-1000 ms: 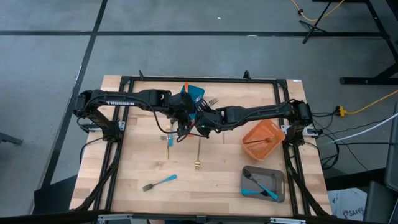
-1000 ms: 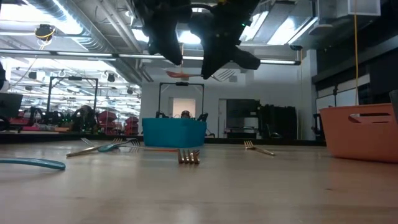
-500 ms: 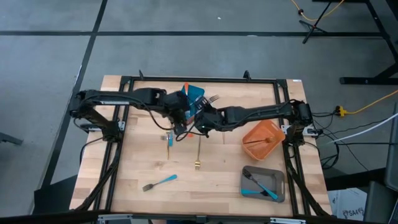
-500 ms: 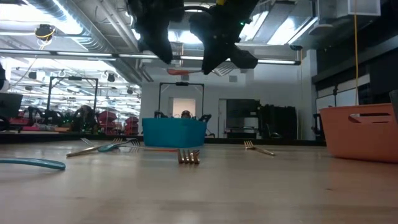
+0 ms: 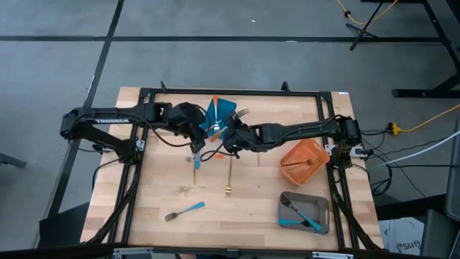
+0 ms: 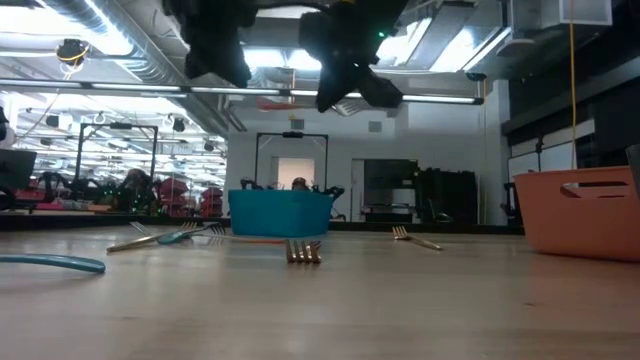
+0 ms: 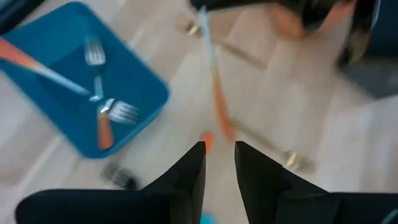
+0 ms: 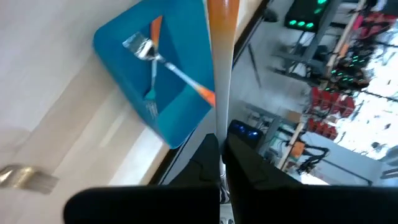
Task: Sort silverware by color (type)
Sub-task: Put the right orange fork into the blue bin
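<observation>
1. The right gripper hangs above the table just beside the blue container, its fingers pinched tight on an orange-handled fork, which runs straight out from between them.
2. The left gripper is near it, also raised off the wood; its two fingers stand a narrow gap apart with nothing between them.
3. Inside the blue container lie more orange-handled forks, crossed over each other; the count is hard to make out, two or three.
4. On the table below the grippers lie a gold fork and, just beside it toward the left arm, a short fork whose handle colour I cannot tell.
5. A blue-handled fork lies alone near the table's front edge, well apart from the rest.
6. The held fork's tines show just beside the blue container.
7. The orange container sits under the right arm; the grey container in front of it holds blue-handled forks.
8. The left arm bears the word "TROSSEN"; no legible writing shows on the containers.
</observation>
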